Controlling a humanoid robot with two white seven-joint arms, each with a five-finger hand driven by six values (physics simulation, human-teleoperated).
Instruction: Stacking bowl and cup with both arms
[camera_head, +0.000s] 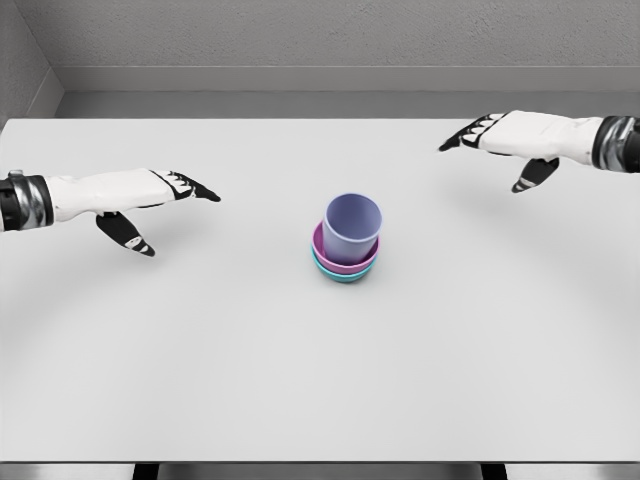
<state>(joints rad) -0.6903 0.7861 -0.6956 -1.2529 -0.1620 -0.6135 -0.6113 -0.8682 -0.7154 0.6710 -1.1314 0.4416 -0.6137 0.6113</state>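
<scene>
The cup (351, 229) sits in the bowls (345, 262) mid-frame, so both empty, open hands (185, 188) (478, 130) should keep clear.

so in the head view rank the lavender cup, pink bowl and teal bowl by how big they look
1. Lavender plastic cup, most visible
2. Pink bowl
3. Teal bowl, only a sliver shows

The bowls are nested, so their true sizes are unsure.

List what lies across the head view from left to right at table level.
left hand → stack at the middle: lilac cup in a pink bowl, which sits in a teal bowl → right hand. Both hands are open and hold nothing.
</scene>
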